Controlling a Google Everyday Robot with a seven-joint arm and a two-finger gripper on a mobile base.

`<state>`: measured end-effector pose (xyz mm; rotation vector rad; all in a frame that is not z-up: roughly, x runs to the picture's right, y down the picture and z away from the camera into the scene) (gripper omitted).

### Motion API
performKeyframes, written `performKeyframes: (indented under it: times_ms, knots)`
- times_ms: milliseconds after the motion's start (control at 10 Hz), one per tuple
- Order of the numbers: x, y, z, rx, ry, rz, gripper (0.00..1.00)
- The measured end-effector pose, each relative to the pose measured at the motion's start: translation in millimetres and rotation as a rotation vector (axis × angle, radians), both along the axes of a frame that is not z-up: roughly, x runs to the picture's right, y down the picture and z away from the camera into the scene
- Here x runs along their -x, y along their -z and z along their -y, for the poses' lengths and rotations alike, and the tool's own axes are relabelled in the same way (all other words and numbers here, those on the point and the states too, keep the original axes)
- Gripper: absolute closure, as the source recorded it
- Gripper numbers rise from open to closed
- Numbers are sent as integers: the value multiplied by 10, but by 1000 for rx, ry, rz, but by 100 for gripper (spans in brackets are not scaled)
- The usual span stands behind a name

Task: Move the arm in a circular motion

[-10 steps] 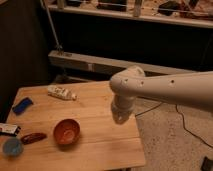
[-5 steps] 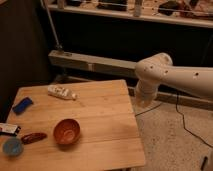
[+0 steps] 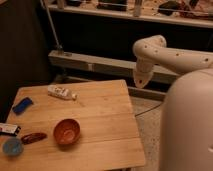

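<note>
Since the task moves nothing but the arm itself, there is no object to take hold of. The arm looks heavy, stiff and smooth-shelled, so the circle must, I judge, come from its own joints sweeping through free air. Its bulky cream body fills the near right. Above that, a thick tube runs leftward across the right of the scene, bends at a rounded elbow and drops to the tapered gripper. The gripper hangs just off the far right corner of the wooden table, touching nothing; whether it is open or closed I cannot tell. Well apart to the left on the table lie an orange bowl, a white bottle and a blue pad.
</note>
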<state>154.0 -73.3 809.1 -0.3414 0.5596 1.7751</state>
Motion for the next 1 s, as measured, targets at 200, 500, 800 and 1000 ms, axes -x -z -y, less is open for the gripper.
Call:
performKeyframes:
  times_ms: [200, 500, 800, 1000]
  knots:
    - [521, -201, 308, 2, 83, 40, 91]
    - [1629, -326, 597, -9, 251, 169, 91]
    - [2929, -75, 467, -4, 499, 368, 91]
    - [3499, 239, 188, -3, 640, 482, 91]
